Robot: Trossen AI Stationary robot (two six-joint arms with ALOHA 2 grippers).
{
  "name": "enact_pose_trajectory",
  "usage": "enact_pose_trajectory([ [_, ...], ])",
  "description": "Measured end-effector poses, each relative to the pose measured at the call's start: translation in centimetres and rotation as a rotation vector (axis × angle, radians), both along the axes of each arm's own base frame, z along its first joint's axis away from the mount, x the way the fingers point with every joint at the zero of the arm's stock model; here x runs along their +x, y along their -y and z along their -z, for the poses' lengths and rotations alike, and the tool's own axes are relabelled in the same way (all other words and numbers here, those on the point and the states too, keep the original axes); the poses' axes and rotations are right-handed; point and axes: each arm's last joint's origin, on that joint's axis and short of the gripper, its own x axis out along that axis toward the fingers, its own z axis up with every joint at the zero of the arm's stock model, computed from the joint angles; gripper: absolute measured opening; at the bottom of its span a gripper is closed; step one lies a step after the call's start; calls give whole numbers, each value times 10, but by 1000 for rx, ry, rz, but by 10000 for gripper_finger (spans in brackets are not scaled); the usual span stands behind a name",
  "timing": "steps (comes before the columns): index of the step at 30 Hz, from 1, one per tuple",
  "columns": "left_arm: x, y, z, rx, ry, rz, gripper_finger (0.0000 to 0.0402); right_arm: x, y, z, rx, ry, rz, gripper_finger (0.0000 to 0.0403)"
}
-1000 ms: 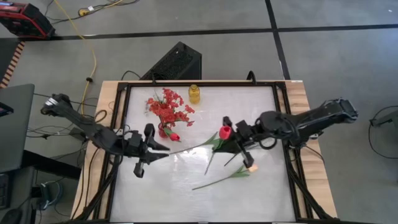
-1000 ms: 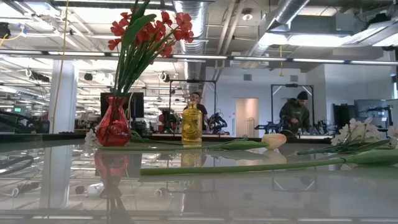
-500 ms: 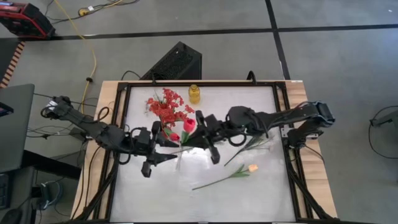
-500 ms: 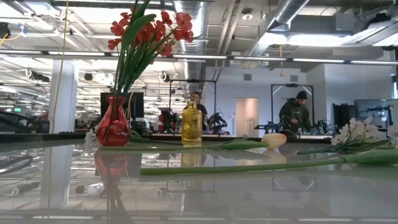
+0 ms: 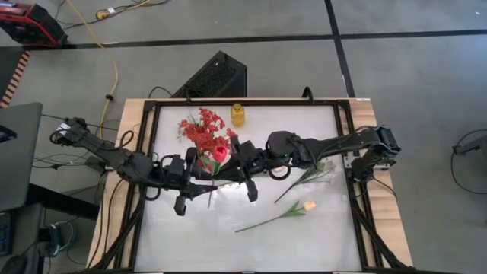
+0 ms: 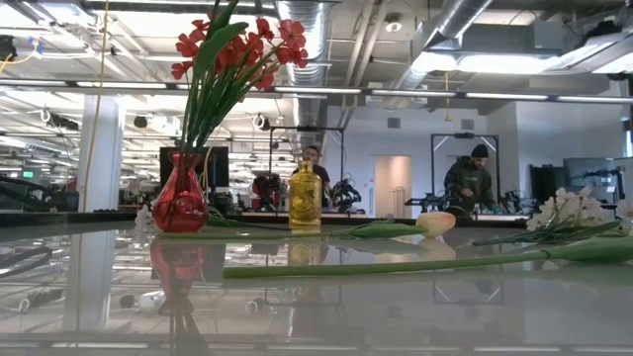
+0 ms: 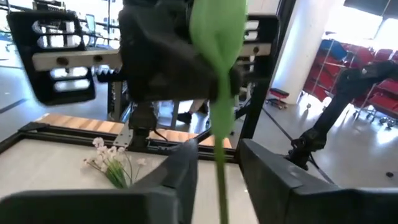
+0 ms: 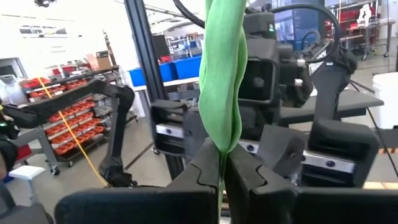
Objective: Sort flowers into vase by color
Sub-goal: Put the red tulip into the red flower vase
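A red tulip (image 5: 219, 152) on a green stem is in my right gripper (image 5: 230, 172), which reaches across from the table's right and is shut on it. The blossom hovers beside the red vase (image 5: 202, 160), which holds red sprays (image 5: 204, 131). My left gripper (image 5: 199, 177) is open just left of it. In the left wrist view, the tulip's stem (image 7: 220, 168) runs between its two fingers, and I see no touch. A cream-yellow tulip (image 5: 307, 205) and a white spray (image 5: 313, 173) lie flat on the table. My right gripper pinches the red tulip's green stem and leaf (image 8: 220, 152) between its two fingers. It comes roughly level from the table's right. The tulip is lifted clear of the table, and its leaf rises past the fingertips (image 8: 205, 163) in the right wrist view.
A small yellow vase (image 5: 237, 115) stands near the table's far edge, right of the red vase (image 6: 180, 202). The near half of the table (image 5: 198, 236) holds the cream-yellow tulip. People stand far off in the room (image 6: 473, 178).
My right gripper has carried the red tulip from the table's middle toward its left, up to the red vase and my left gripper. The blossom now sits beside the vase, and its stem lies between my left gripper's fingers. My left gripper has shifted slightly.
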Motion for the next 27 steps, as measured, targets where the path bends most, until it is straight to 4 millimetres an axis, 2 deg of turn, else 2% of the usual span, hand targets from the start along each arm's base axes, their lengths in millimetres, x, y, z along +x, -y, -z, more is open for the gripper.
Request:
enact_pose_trajectory([
  [5,0,2,1,28,-8,66,18,-1,3,-1,0,-4,-1,43],
  [6,0,2,1,28,-8,70,11,-1,3,-1,0,-3,0,48],
  [11,-1,2,0,25,-2,67,2,-1,3,-1,21,-11,-2,86],
  [17,-6,-1,-5,49,26,70,1,-5,4,-6,35,-6,-21,164],
  [22,-26,-12,-22,88,105,33,0,-21,12,-23,46,8,-13,225],
  [27,-52,-28,-39,164,180,-97,0,-42,19,-32,35,-86,1,247],
])
